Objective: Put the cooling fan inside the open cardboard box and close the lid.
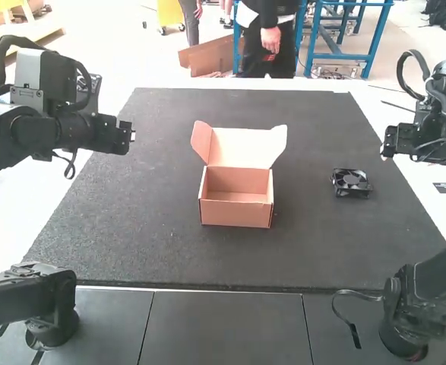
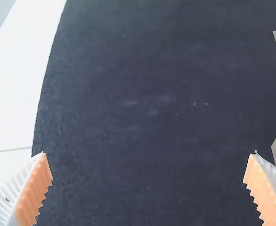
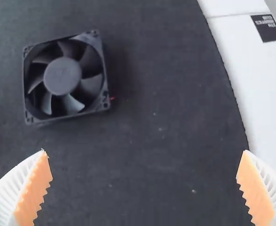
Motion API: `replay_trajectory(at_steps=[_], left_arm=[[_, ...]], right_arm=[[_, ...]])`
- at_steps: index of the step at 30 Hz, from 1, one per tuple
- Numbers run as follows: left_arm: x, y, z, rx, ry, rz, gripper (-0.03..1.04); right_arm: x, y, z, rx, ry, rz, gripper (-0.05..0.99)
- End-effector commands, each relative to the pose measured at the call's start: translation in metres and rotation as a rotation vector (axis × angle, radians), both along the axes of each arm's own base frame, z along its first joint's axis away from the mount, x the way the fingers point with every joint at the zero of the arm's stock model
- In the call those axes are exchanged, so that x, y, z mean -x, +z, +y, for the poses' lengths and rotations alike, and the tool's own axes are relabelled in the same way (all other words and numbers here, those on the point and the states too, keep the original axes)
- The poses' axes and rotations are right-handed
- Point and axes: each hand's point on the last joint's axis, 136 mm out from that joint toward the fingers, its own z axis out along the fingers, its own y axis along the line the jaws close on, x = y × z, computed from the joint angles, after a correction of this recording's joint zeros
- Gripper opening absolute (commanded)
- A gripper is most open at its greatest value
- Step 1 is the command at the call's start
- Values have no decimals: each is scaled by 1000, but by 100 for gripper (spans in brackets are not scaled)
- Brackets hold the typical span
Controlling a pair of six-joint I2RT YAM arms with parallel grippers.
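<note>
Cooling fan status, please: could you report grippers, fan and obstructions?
Both grippers open, empty: left gripper over mat, right gripper near cooling fan. Fan flat on mat, beside open cardboard box. Nothing between them.

Bare mat [image 1: 131, 213] around fan [image 1: 351, 182], box [image 1: 235, 205] open-topped

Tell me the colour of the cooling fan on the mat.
Black all over, frame and blades; the cooling fan shows best in the right wrist view.

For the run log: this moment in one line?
phase: not started | fan: flat on mat, right of box | box: open, empty | left gripper: open, over mat | right gripper: open, near fan
</note>
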Motion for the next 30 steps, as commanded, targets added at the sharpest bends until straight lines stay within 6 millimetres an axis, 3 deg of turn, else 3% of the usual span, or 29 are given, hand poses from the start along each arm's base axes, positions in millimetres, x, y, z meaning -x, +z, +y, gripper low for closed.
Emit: replay_trajectory(at_steps=[1,8,14,21,30], left_arm=[[-5,18,-5,4,-16,-33,97],[-10,18,-4,5,-7,-26,97],[-11,18,-4,8,-5,-24,97],[-13,18,-6,7,-11,-19,97],[-15,14,-7,9,-12,-8,97]], right_arm=[[-17,-11,-6,-25,6,29,90],[-56,-53,-13,-63,10,132,90],[-92,-71,-22,-75,4,170,90],[-92,-92,-21,-106,22,312,90],[-98,-98,-20,-139,29,335,90]])
